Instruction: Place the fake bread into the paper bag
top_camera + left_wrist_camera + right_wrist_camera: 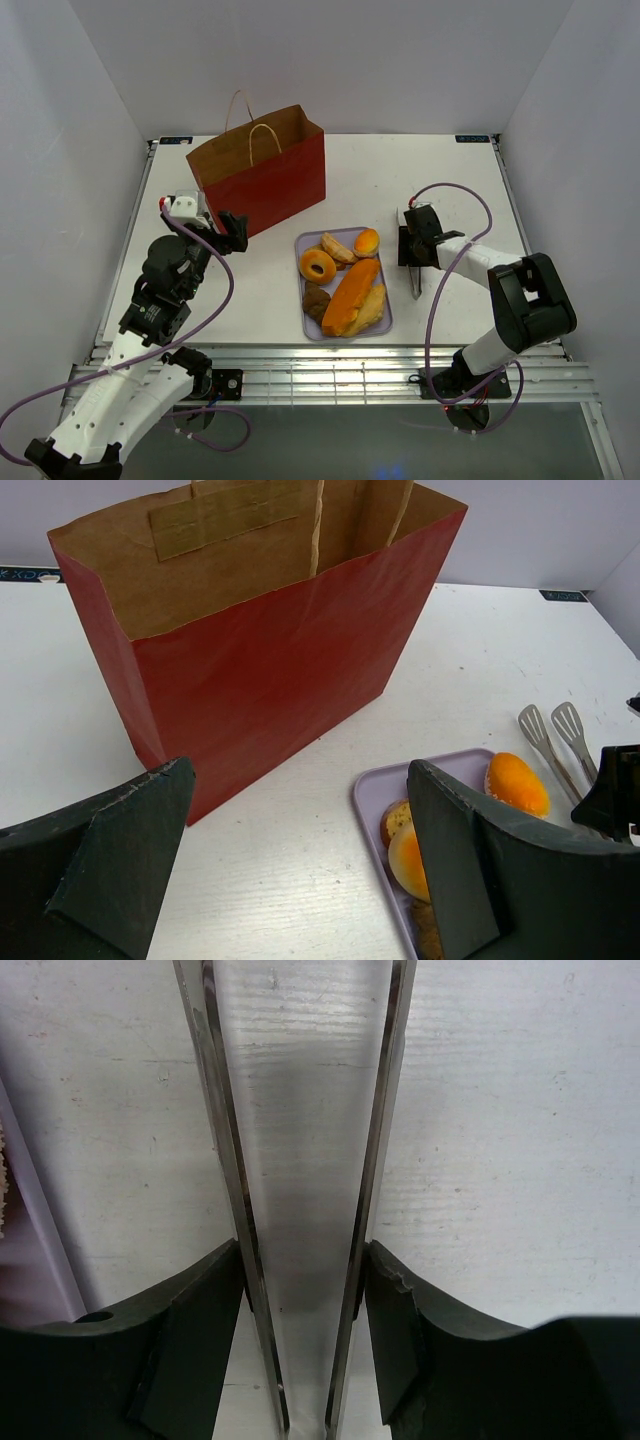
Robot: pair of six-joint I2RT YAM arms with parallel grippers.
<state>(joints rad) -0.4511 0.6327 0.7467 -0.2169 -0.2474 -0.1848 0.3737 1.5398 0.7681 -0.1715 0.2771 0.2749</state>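
Note:
The red paper bag (270, 185) (260, 660) stands upright and open at the back left. Fake bread lies on the lavender tray (303, 310) (372, 790): a ring doughnut (318, 266), a round orange bun (366, 241) (517, 783), a long loaf (352, 295) and a dark brown piece (316, 300). My left gripper (232, 232) (298, 770) hovers open between bag and tray, holding nothing. My right gripper (415, 250) (303, 1260) is down on the table right of the tray. Its fingers (200, 1300) press both arms of the metal tongs (225, 1160) (416, 285).
The tongs lie lengthwise on the white table, their flat tips (555, 735) pointing toward the back. The tray's edge (40, 1220) runs just left of the right gripper. White walls enclose the table on three sides.

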